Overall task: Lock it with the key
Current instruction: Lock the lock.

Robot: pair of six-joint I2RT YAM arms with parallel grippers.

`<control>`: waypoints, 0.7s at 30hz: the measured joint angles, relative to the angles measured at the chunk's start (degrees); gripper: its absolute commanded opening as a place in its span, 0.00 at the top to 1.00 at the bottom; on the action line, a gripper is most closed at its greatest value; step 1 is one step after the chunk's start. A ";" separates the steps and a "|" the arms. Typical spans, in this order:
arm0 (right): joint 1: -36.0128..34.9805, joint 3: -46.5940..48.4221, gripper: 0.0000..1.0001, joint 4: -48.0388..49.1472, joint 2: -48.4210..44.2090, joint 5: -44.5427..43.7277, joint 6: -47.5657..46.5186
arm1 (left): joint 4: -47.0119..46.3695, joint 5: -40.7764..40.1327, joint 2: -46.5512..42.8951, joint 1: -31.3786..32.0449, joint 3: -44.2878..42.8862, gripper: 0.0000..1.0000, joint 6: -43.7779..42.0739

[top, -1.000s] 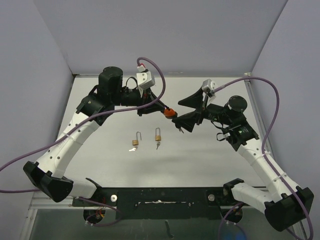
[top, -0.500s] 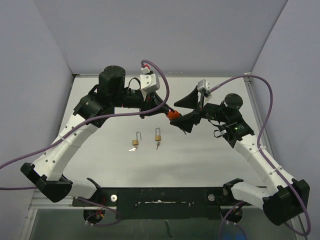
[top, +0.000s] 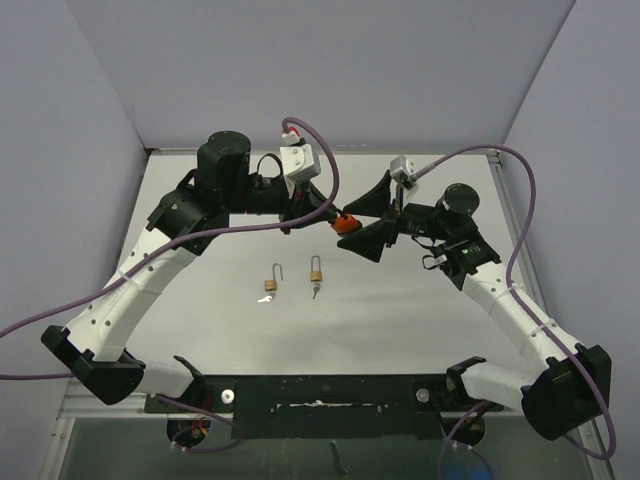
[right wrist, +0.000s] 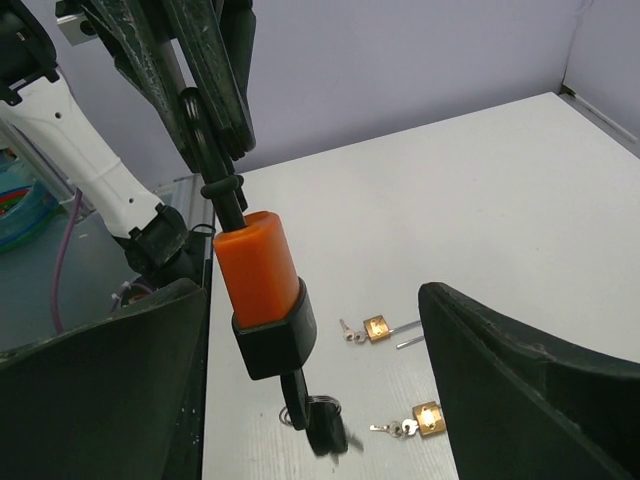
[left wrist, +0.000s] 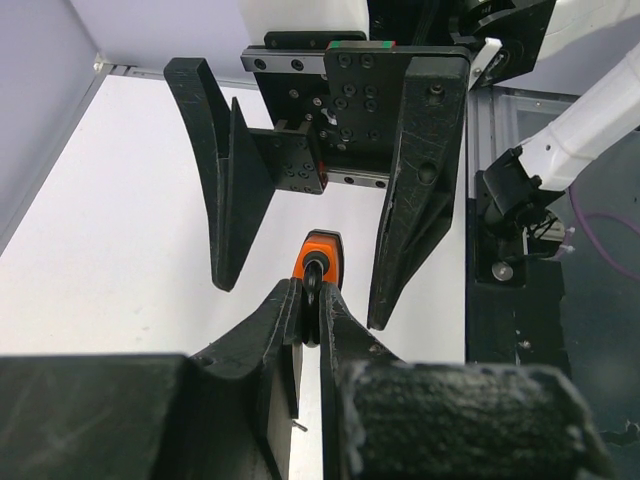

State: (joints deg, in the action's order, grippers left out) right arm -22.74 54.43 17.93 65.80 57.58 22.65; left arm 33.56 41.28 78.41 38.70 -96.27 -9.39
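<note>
**While one arm holds, the other moves in**

Because the left gripper (left wrist: 309,292) is clenched on its shackle, the orange lock (right wrist: 258,265) hangs in the air above the table (top: 420,330). Its body points down, and its key (right wrist: 325,425) dangles blurred beneath (whether it sits in the keyhole cannot be told). The right gripper (top: 352,230) is released, its jaws spread wide to either side of the lock and touching nothing.

A second ago that gripper stood just beside the lock. It has since slid in toward the left arm, so the orange body now lies between its jaws. That probably sets up a pinch on the body or a reach down for the key, which locking will need. Two brass locks (top: 270,285) lie well below on the table, each with a key beside it, apart from both grippers.
</note>
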 measured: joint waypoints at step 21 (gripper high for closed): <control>-0.74 -0.48 0.86 7.43 0.50 -1.60 2.99 | -5.73 -1.53 0.00 0.00 0.57 1.00 6.21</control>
State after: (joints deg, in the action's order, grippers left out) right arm -23.49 53.95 25.36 66.30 55.99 25.65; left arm 27.83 39.75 78.41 38.70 -95.70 -3.18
